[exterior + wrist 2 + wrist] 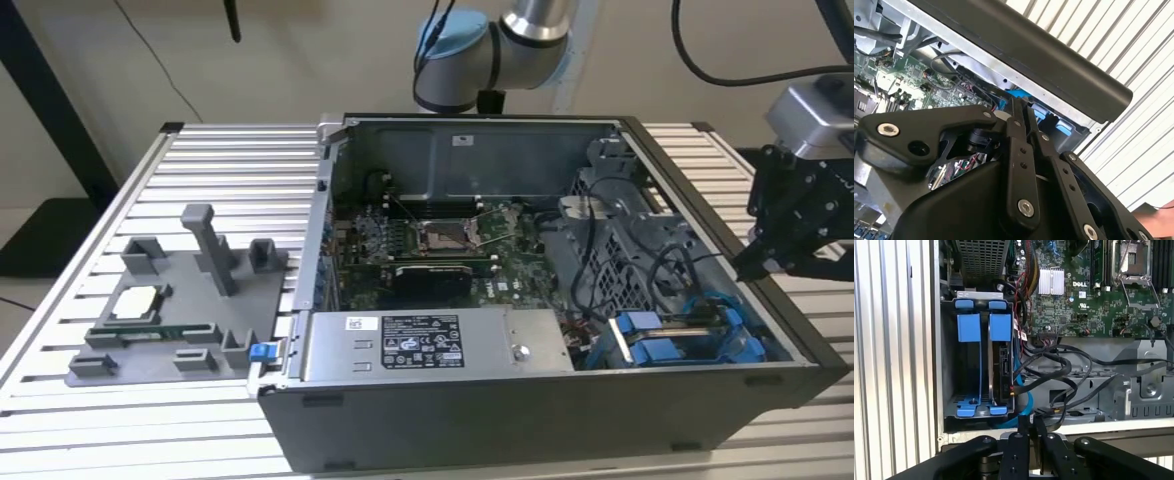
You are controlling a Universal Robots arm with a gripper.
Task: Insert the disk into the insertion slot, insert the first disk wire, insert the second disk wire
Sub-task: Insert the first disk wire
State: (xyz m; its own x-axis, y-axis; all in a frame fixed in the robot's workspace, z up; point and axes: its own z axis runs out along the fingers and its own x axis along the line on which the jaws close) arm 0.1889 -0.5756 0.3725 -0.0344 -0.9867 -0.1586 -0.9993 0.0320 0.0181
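The insertion slot point(951, 365) is the bay of the grey drive cage at the case's corner; in the exterior view it lies at the case's near right point(681, 340). Two blue carrier frames point(979, 327) stand in it side by side. One carries the disk point(1003, 365), seen edge-on as a dark strip with a connector socket. Loose black wires point(1054, 365) and a blue wire point(1027, 407) lie beside that edge, with one black wire plugged into it. My gripper point(1031, 427) is shut with nothing between its fingers. It hangs just outside the case wall beside the cage point(754, 265), its fingertips together point(1018, 107).
The open computer case point(534, 420) stands on a slatted metal table point(214, 160). Inside are the motherboard with its CPU socket point(445, 236) and a labelled power supply box point(427, 345). A grey fixture point(174, 320) with small parts sits at the exterior view's left.
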